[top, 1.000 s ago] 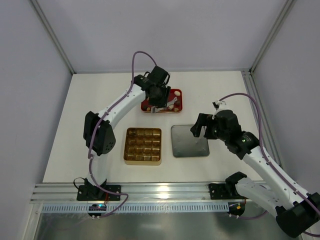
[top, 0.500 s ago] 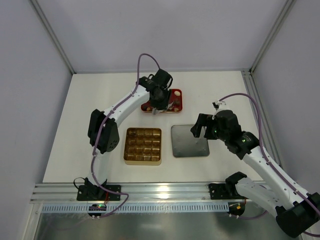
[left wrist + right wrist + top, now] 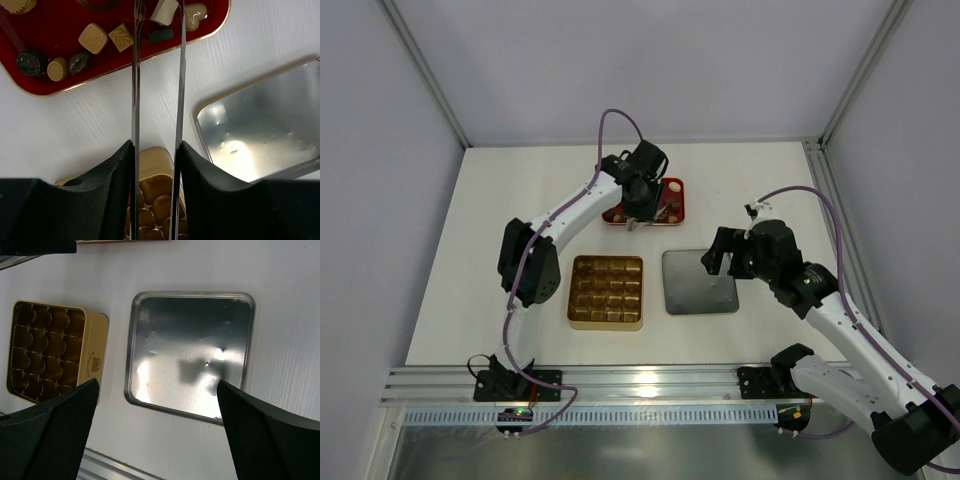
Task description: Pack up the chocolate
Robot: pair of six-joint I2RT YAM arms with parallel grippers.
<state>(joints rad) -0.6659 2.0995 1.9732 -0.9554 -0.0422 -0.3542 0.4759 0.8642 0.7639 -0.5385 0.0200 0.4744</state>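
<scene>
Several small chocolates lie on the red tray (image 3: 672, 212), seen close in the left wrist view (image 3: 60, 20): a light brown square (image 3: 93, 37), a dark round one (image 3: 30, 61), a cream-white piece (image 3: 164, 11) and a small dark bar (image 3: 161, 34). My left gripper (image 3: 634, 220) hangs over the tray's near edge. Its long thin blades (image 3: 159, 5) stand a little apart, with the cream-white piece and the dark bar between them; the piece does not touch the left blade. My right gripper (image 3: 720, 255) is wide open and empty (image 3: 155, 435) above the silver lid (image 3: 190, 350).
The gold gridded box (image 3: 572, 292) sits near the middle, its cups brown and bare (image 3: 95, 367). The silver lid (image 3: 699, 282) lies just right of it, inside up. An aluminium rail runs along the table's near edge.
The left arm's elbow has swung a little to the right and its gripper has shifted slightly over the red tray. The right arm has not moved.
</scene>
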